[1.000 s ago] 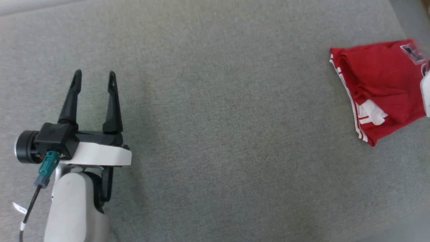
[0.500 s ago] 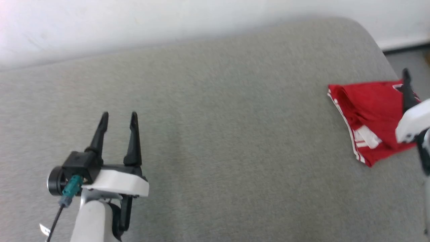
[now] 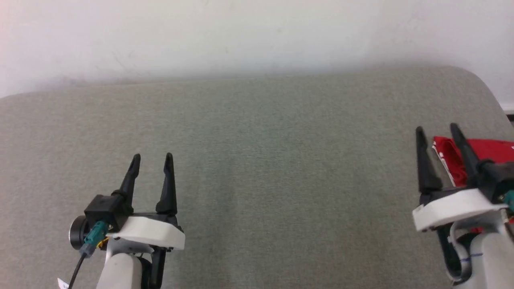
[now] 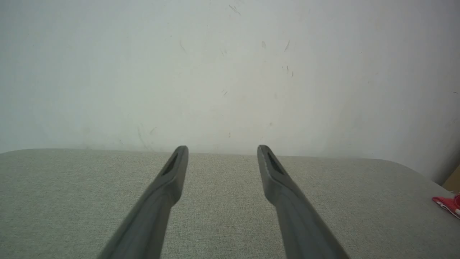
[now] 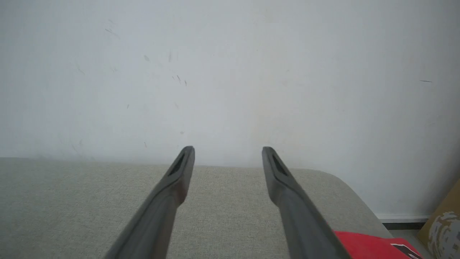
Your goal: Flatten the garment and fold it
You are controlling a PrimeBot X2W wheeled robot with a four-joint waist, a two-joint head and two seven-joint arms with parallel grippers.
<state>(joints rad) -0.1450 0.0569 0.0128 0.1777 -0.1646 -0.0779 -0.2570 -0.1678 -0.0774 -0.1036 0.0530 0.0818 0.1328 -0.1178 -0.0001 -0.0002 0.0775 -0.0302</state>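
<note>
1. Your head camera has tilted up over the last second. The white wall (image 3: 257,32) now takes the top of the head view, and the grey padded surface (image 3: 257,168) sits lower. Most of the apparent shift is the camera moving, not the things.
2. The left gripper (image 3: 152,156) sits at lower left, fingers spread, nothing between them. The left wrist view agrees: the left gripper (image 4: 222,148) is parted over bare grey fabric, with the wall beyond.
3. The right gripper (image 3: 437,128) has come in at lower right. A second ago only a pale sliver of that arm showed beside the cloth. Its fingers now stand apart and empty, and the right wrist view shows the same for the right gripper (image 5: 228,148).
4. The garment (image 3: 492,149) lies at the far right end of the surface, just behind the right gripper's fingers and partly hidden by them. You can see red cloth with a white striped edge.
5. The garment shows as a sliver at the right edge of the left wrist view (image 4: 449,203) and as a red corner at the bottom right of the right wrist view (image 5: 363,246).
6. Reading: both arms are still moving and neither touches the cloth. The earlier views showed a compact folded bundle, so the fold is likely done.
7. Check the bundle's neatness before you sign off, because too little of it is visible here to judge.
</note>
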